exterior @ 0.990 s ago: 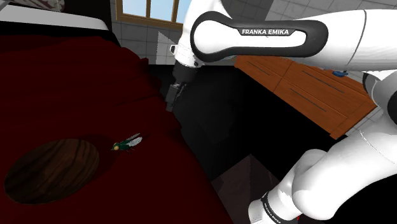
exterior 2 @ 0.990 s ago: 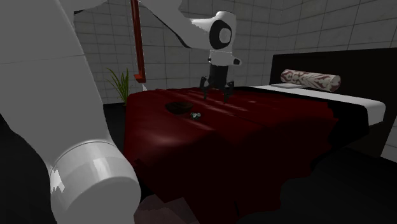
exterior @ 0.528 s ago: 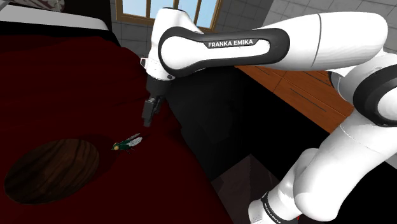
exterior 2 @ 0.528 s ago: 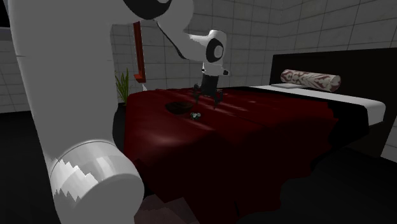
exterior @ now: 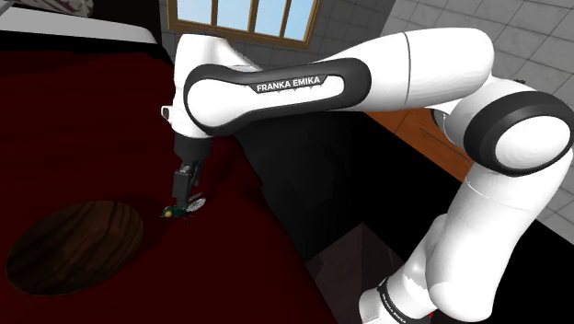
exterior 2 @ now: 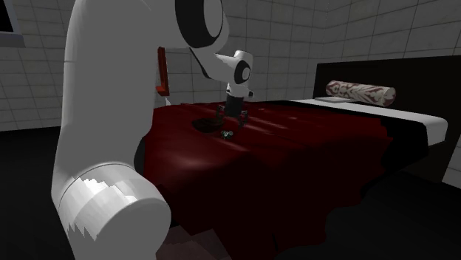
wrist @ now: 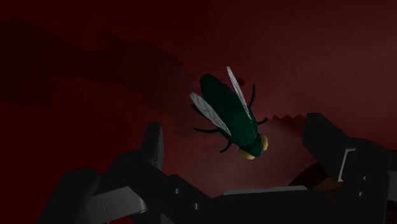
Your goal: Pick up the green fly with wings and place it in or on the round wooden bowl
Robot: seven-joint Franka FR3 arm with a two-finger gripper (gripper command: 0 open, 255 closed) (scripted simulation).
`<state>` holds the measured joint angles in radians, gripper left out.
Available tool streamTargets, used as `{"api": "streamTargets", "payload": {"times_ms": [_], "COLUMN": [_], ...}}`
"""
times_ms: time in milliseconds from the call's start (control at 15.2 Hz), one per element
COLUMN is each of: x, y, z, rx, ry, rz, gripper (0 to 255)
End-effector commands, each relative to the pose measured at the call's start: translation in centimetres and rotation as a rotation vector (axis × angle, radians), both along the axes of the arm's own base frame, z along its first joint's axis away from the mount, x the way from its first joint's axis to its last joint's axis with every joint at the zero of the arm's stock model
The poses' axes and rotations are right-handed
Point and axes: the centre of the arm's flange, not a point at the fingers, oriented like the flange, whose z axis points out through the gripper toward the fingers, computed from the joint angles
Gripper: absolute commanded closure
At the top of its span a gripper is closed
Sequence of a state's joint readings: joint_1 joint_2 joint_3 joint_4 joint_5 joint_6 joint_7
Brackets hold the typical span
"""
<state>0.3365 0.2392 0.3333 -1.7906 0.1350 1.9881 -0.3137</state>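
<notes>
- All-black two-finger gripper point(exterior: 186, 190) hangs right over the small green fly with pale veined wings point(exterior: 178, 211), left of centre in the shoulder view. There is a slight gap above it and no contact.
- Wrist view: gripper point(wrist: 234, 130) is spread wide with the fingers well apart. The fly point(wrist: 229, 114) sits in the gap between them and neither finger touches it.
- The fly's long axis runs on a slant to the line between the fingers, not square across it. The yellow-eyed head end points back toward the gripper and the wing tips point away.
- My guess: go straight down and close. A small wrist turn might square the fingers on the body.
- The fly lies flat on the dark red bedcover point(exterior: 83, 120), which is matte and softly creased. It is just beside the rim of the round dark wooden bowl point(exterior: 74, 244), on the side toward the frame's centre.
- The bowl is at lower left in the shoulder view, shallow, with visible grain.
- Second exterior view: the bowl point(exterior 2: 207, 124), the fly point(exterior 2: 227, 134) and the gripper point(exterior 2: 230, 118) cluster near the frame's centre.
- The fly is glossy and thin-legged with a narrow body. It looks light and may slip.
</notes>
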Motion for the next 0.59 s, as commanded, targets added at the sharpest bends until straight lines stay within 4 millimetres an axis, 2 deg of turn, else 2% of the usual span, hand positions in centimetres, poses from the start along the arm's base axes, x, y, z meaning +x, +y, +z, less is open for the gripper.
{"api": "streamTargets", "payload": {"times_ms": [0,330,528], "x": [-0.1,-0.4,-0.4], "y": [0.4,0.7,0.7], "z": [-1.1,-3.5,-3.5], "rx": [0.001,0.001,0.001], "ry": [0.001,0.001,0.001], "rz": [0.004,0.004,0.004], "gripper": [0,0,0]}}
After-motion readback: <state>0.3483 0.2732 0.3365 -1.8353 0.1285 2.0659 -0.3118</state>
